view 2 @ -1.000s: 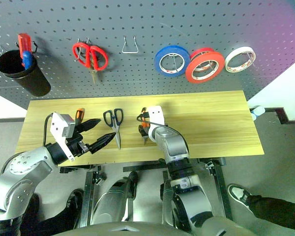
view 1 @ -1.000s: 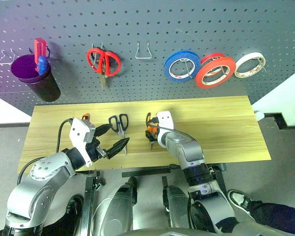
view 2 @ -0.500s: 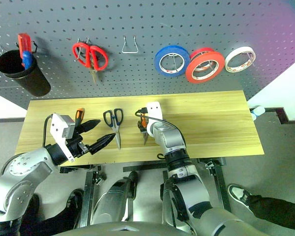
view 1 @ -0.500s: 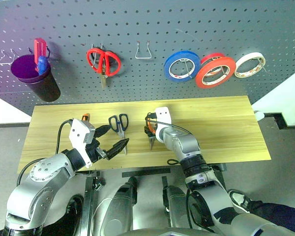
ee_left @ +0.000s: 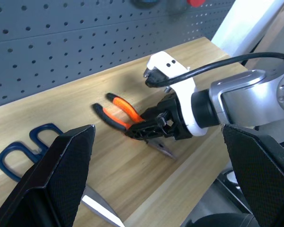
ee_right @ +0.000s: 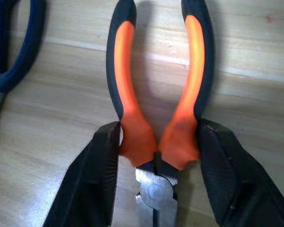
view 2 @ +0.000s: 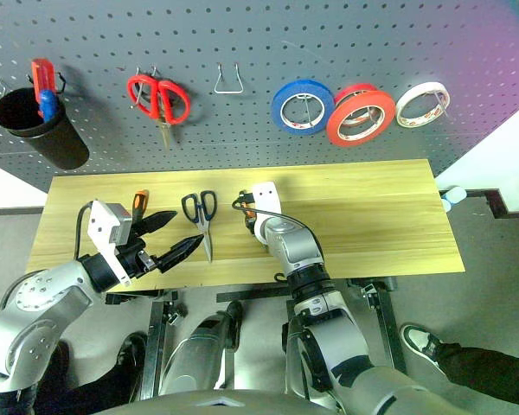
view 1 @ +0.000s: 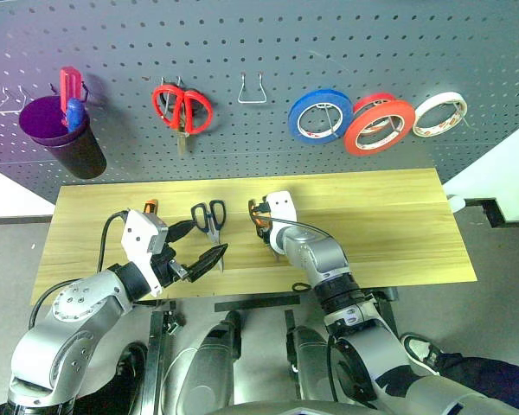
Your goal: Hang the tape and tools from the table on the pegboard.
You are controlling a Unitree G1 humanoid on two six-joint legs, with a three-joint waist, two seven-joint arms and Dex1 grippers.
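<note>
My right gripper [ee_right: 156, 163] is clamped across the pliers [ee_right: 156, 94] at the base of the handles, one finger pressing each orange flank just above the steel pivot. Pliers lie flat on the table [view 1: 389, 216], handles splayed and pointing toward the pegboard [view 1: 268, 43], nose toward me.

Everything below is placed relative to the pliers:
- dark-handled scissors [view 1: 210, 220]: just beside, on my left, flat on the table, apart from the pliers.
- screwdriver [view 1: 150, 207]: further left, past the scissors, partly hidden behind my left gripper [view 1: 206, 244].
- left gripper: fingers spread wide, holding nothing, hovering over the table's near edge on the scissors side.
- empty wire hook [view 1: 253, 89]: on the pegboard more or less straight beyond the handles. I judge it the likely target.
- orange-red tape [view 1: 379, 126]: up and to the right, already hung on the pegboard between the blue ring [view 1: 320, 114] and the white ring [view 1: 439, 113].
- red-handled scissors [view 1: 182, 110]: hung left of the empty hook.

Risks from here, my judgement:
- Grip sits close to the pivot on tapered handle flanks. On lift the heavy nose may swing down and the pliers may rotate or slip out.
- Squeezing may close the handles, leaving less gap to thread over the hook.
- Scissors are close, so a skewed lift could nudge them.
</note>
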